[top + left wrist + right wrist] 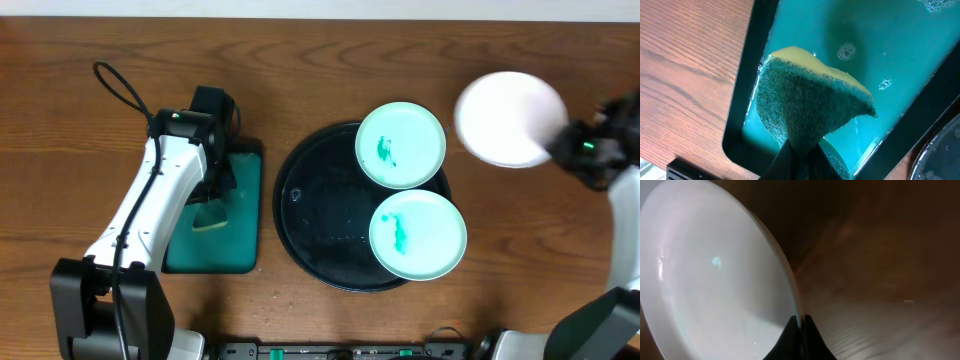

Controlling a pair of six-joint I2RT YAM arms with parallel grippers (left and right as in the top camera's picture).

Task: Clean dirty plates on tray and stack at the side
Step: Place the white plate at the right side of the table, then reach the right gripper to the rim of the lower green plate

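At centre of the brown wooden counter point(60, 130) sits the large round black shallow tray point(310, 215). It carries two pale mint green round plates, one at its 1 o'clock point(400, 145) and one at its 4 o'clock point(418, 236), both smeared teal. Off the tray, at 2 o'clock, the right gripper point(800, 324) pinches the rim of a small white round plate point(505, 118), held tilted and looking wiped. At 9 o'clock the left gripper point(799, 152) pinches a yellow-and-green scouring sponge point(810, 100) at the dark green rectangular sponge tray point(240, 245). The step in hand is probably setting the white plate aside. That calls for lowering it flat, then fetching a smeared plate.
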